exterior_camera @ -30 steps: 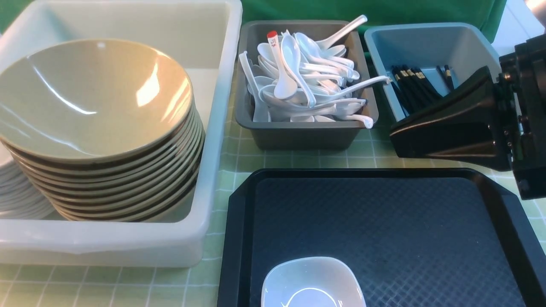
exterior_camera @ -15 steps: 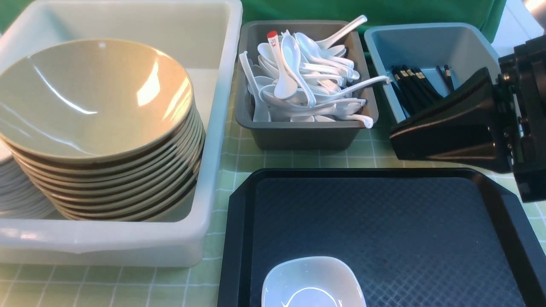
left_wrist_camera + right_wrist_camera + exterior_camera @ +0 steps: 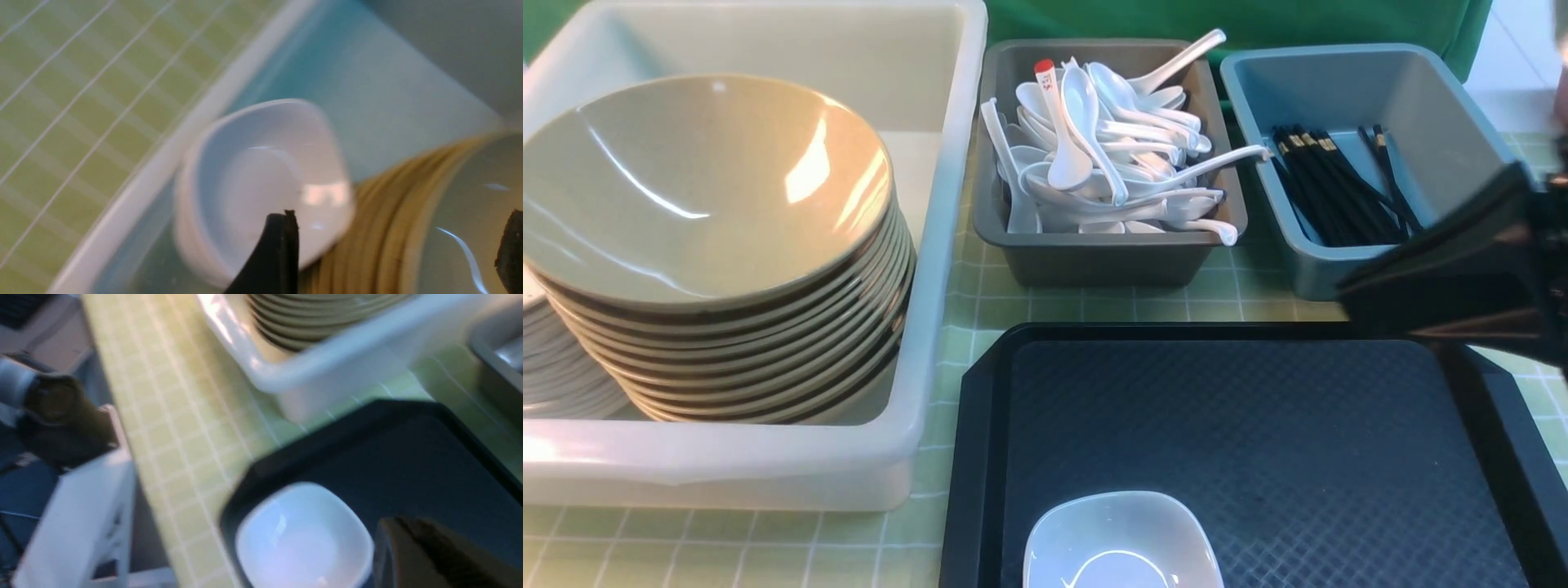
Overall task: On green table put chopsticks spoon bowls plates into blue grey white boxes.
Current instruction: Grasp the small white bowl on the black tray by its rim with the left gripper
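Note:
A tall stack of tan bowls fills the big white box, with stacked white plates beside it at the far left. My left gripper is open and holds nothing. It hangs over the bowls' rim, one finger above the plates. White spoons are piled in the grey box. Black chopsticks lie in the blue box. One white plate sits on the black tray. My right gripper is shut and empty above the tray's far right corner; in its wrist view the gripper is beside that plate.
The black textured tray lies at the front on the green table, close to the white box. The grey and blue boxes stand side by side behind it. A spoon handle reaches from the grey box over the blue box's edge.
My right gripper has moved to the right and down, uncovering the chopsticks in the blue box. The boxes, tray and plate on the tray have not moved.

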Robot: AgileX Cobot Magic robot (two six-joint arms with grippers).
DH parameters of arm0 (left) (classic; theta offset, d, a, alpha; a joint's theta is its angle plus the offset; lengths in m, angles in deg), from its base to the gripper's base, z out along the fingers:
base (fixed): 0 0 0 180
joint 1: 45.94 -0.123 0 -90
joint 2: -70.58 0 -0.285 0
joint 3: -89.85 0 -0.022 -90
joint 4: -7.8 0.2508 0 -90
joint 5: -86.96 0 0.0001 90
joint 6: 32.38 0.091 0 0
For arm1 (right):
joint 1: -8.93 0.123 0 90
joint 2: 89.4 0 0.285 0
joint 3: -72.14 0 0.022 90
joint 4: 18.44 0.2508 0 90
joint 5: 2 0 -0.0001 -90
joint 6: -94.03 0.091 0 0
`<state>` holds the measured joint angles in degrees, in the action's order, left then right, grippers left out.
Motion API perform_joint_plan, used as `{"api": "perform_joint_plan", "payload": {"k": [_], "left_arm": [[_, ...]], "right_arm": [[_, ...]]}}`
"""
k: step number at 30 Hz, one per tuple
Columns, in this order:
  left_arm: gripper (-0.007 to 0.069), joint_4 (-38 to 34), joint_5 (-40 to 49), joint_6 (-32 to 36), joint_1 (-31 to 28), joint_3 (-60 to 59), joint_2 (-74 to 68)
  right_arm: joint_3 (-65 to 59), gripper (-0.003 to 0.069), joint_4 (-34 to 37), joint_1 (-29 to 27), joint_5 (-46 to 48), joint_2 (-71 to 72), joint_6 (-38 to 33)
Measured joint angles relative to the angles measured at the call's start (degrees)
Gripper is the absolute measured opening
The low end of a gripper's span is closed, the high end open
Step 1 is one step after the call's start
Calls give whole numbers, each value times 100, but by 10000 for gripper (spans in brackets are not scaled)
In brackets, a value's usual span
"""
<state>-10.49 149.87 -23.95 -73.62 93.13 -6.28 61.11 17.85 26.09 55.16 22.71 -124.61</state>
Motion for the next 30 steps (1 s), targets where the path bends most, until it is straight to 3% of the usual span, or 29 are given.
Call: {"api": "perform_joint_plan", "payload": {"k": [2,5,7,13,16,20,24,30], "left_arm": [[659,-508,179,941,1085,8,198],[630,-975,379,1788,2471,-175,157],[598,-1067,390,2161,3531,-437,-63],[511,-725,5,2699,5655,-665,-1363],[480,-389,-108,2983,6327,-507,-2189],[465,44,-271,3608,6759,-195,-3049],[465,176,-398,4186,6827,-18,-3644],[465,224,-361,4339,6827,26,-4205]], "right_arm": [[0,47,-337,0,-23,192,328],[0,50,-443,0,-41,373,445],[0,54,-455,0,-43,471,451],[0,57,-467,0,36,558,524],[0,61,-481,0,137,558,559],[0,66,-486,0,236,558,559],[0,70,-486,0,241,558,559],[0,76,-486,0,241,558,492]]}}
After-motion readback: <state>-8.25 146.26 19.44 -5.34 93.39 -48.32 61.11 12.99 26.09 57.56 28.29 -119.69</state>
